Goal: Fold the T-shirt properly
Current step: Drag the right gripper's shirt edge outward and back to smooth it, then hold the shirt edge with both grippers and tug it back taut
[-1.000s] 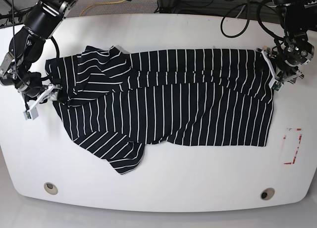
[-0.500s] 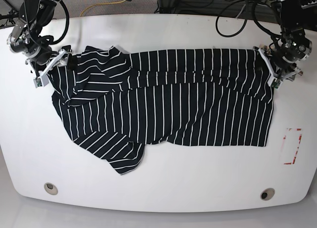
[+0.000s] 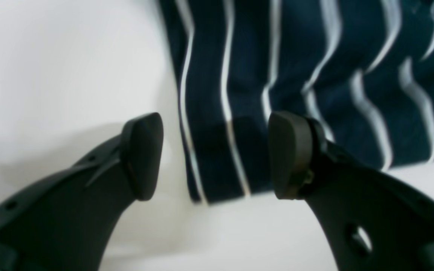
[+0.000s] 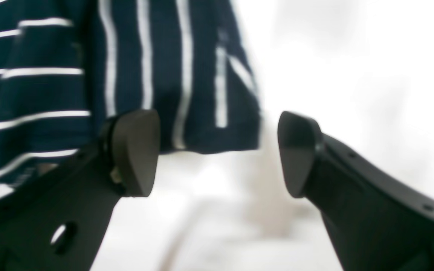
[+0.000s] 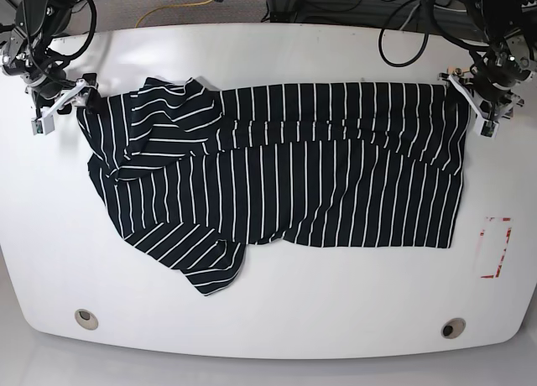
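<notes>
Swung my right gripper (image 5: 60, 102) up to the T-shirt (image 5: 277, 164) corner by the tabletop's (image 5: 268, 310) far edge; both jaws wide, nothing grabbed yet.

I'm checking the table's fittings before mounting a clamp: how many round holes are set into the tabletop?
2. One round hole sits near the front left edge of the table, the other near the front right edge. The T-shirt may hide more.

T-shirt (image 5: 277, 172) sprawled wide across the white desk (image 5: 268, 310), lower-left sleeve crumpled. Right claw (image 5: 60, 103) sits at its upper-left corner, left claw (image 5: 476, 101) at the upper-right corner.
</notes>
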`<state>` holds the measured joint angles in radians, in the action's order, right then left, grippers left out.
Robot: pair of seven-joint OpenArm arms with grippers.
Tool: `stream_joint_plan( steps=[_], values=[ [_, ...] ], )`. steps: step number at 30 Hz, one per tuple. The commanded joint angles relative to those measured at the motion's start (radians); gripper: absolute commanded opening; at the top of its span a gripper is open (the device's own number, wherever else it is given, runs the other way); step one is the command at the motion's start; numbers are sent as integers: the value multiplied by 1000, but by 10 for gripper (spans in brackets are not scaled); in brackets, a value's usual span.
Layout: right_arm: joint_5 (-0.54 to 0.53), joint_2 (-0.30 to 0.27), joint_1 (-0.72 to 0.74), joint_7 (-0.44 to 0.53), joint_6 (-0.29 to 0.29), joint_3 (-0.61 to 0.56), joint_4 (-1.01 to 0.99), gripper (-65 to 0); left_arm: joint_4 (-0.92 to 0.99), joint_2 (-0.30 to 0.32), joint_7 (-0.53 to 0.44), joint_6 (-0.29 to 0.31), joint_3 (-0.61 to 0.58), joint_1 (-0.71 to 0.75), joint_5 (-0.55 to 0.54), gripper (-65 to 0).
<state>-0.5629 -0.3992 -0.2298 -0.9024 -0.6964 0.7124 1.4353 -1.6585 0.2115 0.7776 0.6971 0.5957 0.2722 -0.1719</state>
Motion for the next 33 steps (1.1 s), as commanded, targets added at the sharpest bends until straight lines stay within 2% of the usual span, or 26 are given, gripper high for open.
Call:
stream_joint_plan(
  steps=[1,8,12,15,19,21,23,25,33],
  values=[
    [-15,-28,16,39,-2,6,-29,-197,-16,16,-17,1,5,-8,-22,-219],
    [-16,-24,23,64,-2,3,-94,-197,24,16,-20,1,36,-1,-22,-214],
    [-16,3,25,65,-2,-33,-94,-198,91,18,-20,1,50,-6,-22,-215],
    [-16,12,25,65,-2,-38,-92,-239,111,29,-20,1,46,-6,-25,-221],
    [-16,26,23,67,-2,-44,-92,-425,114,27,-20,1,46,-6,-24,-331],
    [-16,30,20,67,-2,-41,-92,-550,114,27,-20,1,46,-3,-24,-444],
    [-16,30,17,67,-2,-43,-92,-642,116,27,-20,1,46,-1,-22,-547],
    [-16,33,14,65,-2,-37,-72,-650,114,26,-20,1,46,0,-22,-650],
    [-19,39,-108,58,-2,20,65,-650,39,29,-16,1,53,112,-25,-650]
  ],
)
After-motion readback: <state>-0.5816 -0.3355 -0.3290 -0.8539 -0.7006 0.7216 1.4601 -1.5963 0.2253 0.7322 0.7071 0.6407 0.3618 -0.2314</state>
